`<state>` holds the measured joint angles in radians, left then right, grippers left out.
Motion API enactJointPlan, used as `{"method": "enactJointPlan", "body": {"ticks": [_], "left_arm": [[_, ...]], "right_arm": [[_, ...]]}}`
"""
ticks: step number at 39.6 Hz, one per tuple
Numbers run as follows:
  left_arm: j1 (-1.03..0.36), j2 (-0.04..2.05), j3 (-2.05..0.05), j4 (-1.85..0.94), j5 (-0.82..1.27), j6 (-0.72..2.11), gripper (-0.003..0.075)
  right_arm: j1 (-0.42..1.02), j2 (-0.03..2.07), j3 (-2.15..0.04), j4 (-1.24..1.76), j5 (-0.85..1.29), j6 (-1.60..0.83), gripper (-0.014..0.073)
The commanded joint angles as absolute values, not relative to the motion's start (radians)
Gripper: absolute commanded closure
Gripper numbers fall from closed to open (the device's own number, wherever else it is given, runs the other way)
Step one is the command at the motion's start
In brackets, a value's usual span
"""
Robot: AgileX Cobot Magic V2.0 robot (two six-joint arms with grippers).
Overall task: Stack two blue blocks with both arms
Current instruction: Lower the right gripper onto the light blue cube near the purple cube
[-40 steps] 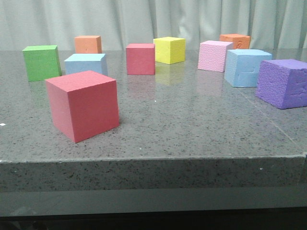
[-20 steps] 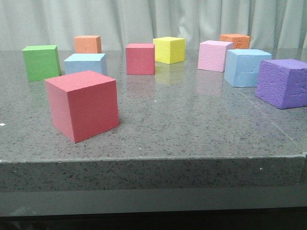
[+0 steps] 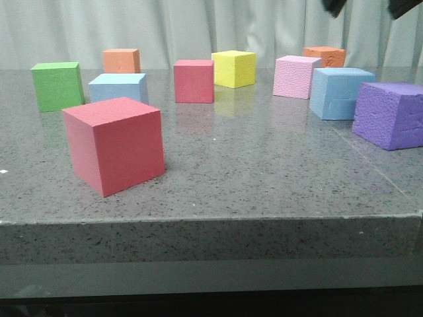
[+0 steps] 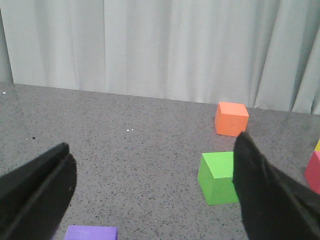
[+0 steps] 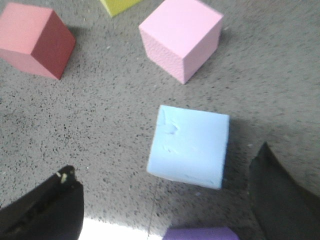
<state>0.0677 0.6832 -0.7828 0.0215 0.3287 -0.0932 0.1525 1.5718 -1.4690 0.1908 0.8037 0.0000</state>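
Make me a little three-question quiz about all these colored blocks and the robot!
1. True or false: the two blue blocks are already stacked.
2. Which block sits right beside the right blue block? A) green B) pink C) yellow
3. Fill in: the right tool hangs over a ____ block, open.

Key:
1. False. The left blue block and the right one stand far apart on the table.
2. B, the pink block.
3. Blue.

You have ten cubes on the table (image 3: pixel 264 172): two blue blocks (image 3: pixel 117 88) (image 3: pixel 339 92), two red (image 3: pixel 114 144) (image 3: pixel 193 80), two orange (image 3: pixel 121 60) (image 3: pixel 324 56), one green (image 3: pixel 57 85), one yellow (image 3: pixel 233 68), one pink (image 3: pixel 295 76), and apparently two purple (image 3: pixel 390 113) (image 4: pixel 91 232), though they may be one.
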Motion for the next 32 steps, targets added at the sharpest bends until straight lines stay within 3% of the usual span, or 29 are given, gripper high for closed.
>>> {"method": "enactJointPlan", "body": {"ticks": [1, 24, 27, 32], "left_arm": [[0.066, 0.686, -0.817, 0.022, 0.246, -0.098, 0.0103], [0.066, 0.686, -0.817, 0.022, 0.240, -0.098, 0.0103], [0.066, 0.686, -0.817, 0.022, 0.240, -0.098, 0.0103], [0.066, 0.686, -0.817, 0.022, 0.240, -0.098, 0.0103]], "right_arm": [[0.153, 1.623, -1.593, 0.192, 0.819, 0.054, -0.0070], [0.152, 1.837, -1.692, 0.107, 0.887, 0.143, -0.0067], [0.152, 1.837, -1.692, 0.107, 0.890, 0.143, -0.0021], [0.152, 1.837, -1.692, 0.107, 0.903, 0.143, 0.0181]]}}
